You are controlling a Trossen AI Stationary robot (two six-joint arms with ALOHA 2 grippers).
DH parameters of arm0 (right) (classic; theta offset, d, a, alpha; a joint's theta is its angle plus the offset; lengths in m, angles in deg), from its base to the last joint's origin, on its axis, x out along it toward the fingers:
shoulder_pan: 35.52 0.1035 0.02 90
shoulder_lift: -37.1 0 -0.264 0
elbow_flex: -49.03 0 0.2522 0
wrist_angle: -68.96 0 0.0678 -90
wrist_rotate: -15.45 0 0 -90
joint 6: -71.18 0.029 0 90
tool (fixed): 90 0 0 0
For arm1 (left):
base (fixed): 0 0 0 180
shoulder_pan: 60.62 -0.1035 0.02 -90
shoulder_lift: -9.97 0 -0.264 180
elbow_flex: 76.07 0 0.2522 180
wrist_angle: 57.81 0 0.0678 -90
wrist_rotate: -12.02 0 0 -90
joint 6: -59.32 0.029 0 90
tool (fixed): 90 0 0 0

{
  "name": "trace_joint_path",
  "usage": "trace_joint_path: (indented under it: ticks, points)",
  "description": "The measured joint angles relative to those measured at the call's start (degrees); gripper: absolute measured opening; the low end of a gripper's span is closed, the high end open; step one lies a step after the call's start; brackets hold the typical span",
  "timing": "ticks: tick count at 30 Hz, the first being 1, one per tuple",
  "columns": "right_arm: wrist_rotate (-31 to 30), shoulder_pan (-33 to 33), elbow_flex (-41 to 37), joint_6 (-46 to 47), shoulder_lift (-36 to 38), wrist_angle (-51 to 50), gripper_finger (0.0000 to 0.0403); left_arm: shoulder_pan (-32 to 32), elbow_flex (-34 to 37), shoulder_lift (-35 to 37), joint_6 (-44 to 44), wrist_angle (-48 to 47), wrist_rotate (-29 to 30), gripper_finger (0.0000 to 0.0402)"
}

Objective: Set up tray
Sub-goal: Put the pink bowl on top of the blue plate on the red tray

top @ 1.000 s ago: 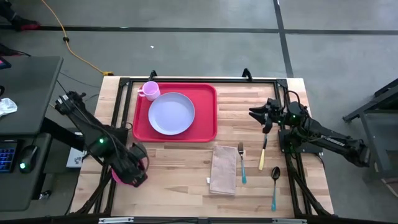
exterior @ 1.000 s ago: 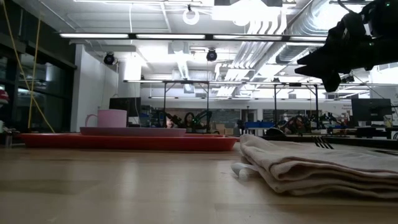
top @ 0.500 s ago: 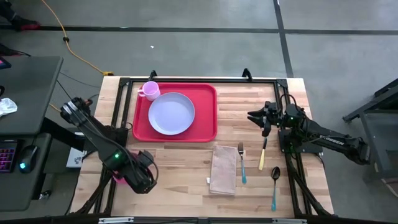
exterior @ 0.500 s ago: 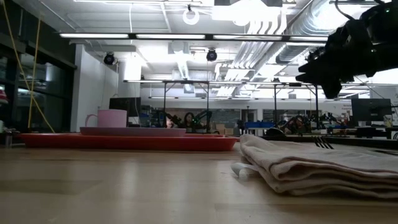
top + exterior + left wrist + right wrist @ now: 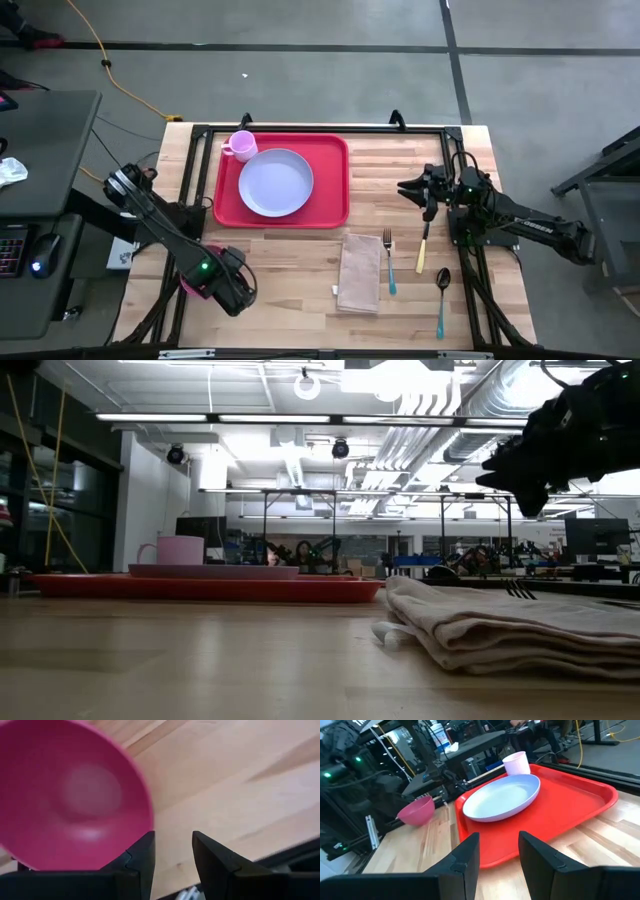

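The red tray [image 5: 330, 205] lies at the far middle of the table, with a lavender plate [image 5: 275, 182] and a pink cup [image 5: 241, 145] on it. A pink bowl [image 5: 192, 287] is at the table's near left corner; in the left wrist view the bowl [image 5: 70, 795] shows its hollow. My left gripper [image 5: 228, 288] points down beside it, open, and bare wood shows between the fingers [image 5: 172, 860]. My right gripper [image 5: 405, 186] hovers level to the right of the tray, open and empty [image 5: 499, 855]. My left gripper has one finger [image 5: 142, 857] right at the outside of the bowl's rim [image 5: 149, 822]. I cannot tell whether it touches the rim. Nothing is between the two fingers.
A folded beige napkin [image 5: 360, 272] lies near the table's front, with a fork [image 5: 388, 262], a knife [image 5: 422, 250] and a spoon [image 5: 441, 295] to its right. Bare wood lies between the bowl and the napkin. A dark frame edges the table.
My left gripper has come down and shifted toward the table's near edge, rolling at the wrist, staying open beside the pink bowl. The bowl has kept its place.
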Motion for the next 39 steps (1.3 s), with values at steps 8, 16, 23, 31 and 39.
trace_joint_path:
  ticks: [8,16,23,31,39]
  points:
    - [1.79,0.0,0.0,0.8,0.02,0.16,0.0114,-0.07,0.58,-3.29,-1.01,0.66,-0.3,0.0161]
    - [2.81,0.0,0.0,0.72,0.0,0.18,0.0114,-0.07,0.58,-6.75,-0.99,0.82,-1.15,0.0161]
    - [4.38,0.0,0.0,1.19,0.02,0.39,0.0114,-0.07,0.58,-8.56,-0.88,0.81,-2.06,0.0161]
    - [4.66,0.0,0.0,1.33,0.01,0.39,0.0114,-0.07,0.58,-8.57,-0.9,-0.3,-2.18,0.0161]
    - [4.66,0.0,0.0,1.33,0.0,0.38,0.0114,-0.07,0.58,-8.57,-0.88,-0.56,-2.15,0.0161]
